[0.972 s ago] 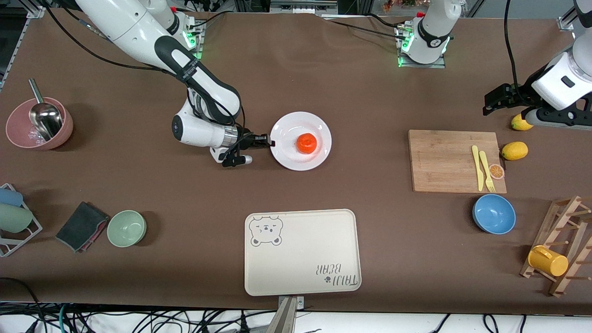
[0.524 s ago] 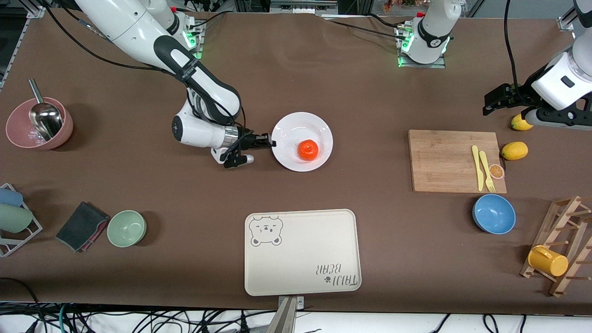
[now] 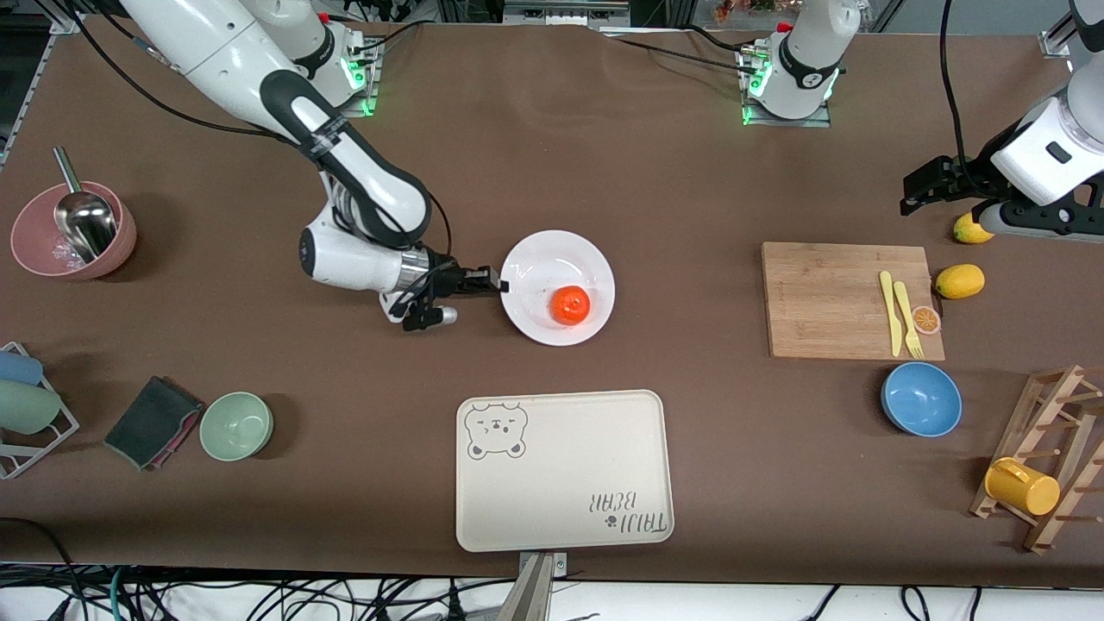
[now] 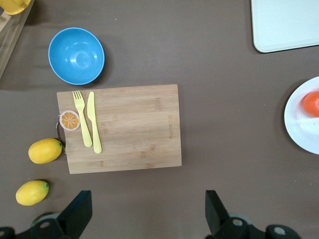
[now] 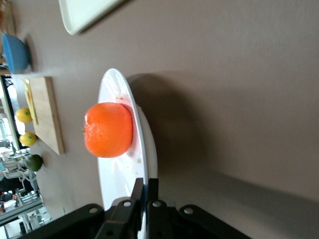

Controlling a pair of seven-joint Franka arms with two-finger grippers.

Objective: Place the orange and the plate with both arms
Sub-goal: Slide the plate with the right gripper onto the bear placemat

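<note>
The white plate [image 3: 539, 267] is held a little above the table's middle, with the orange [image 3: 571, 304] resting in it. My right gripper [image 3: 500, 285] is shut on the plate's rim at the edge toward the right arm's end; the right wrist view shows its fingers [image 5: 145, 189] pinching the plate [image 5: 144, 149] with the orange [image 5: 107, 129] on it. My left gripper [image 3: 911, 197] is open and empty, waiting over the table beside the cutting board; its fingers [image 4: 79, 211] show in the left wrist view, where the plate [image 4: 299, 127] and orange [image 4: 311, 103] sit at the frame's edge.
A beige bear tray [image 3: 562, 468] lies nearer the camera than the plate. A wooden cutting board [image 3: 841, 297] with a yellow knife and fork, two lemons [image 3: 959, 280], a blue bowl [image 3: 920, 398] and a cup rack stand toward the left arm's end. A green bowl [image 3: 235, 425] and pink bowl [image 3: 73, 230] stand toward the right arm's end.
My right gripper has carried the plate with the orange toward the front camera, closer to the bear tray. The orange has shifted on the plate toward the camera. The left arm has not moved.
</note>
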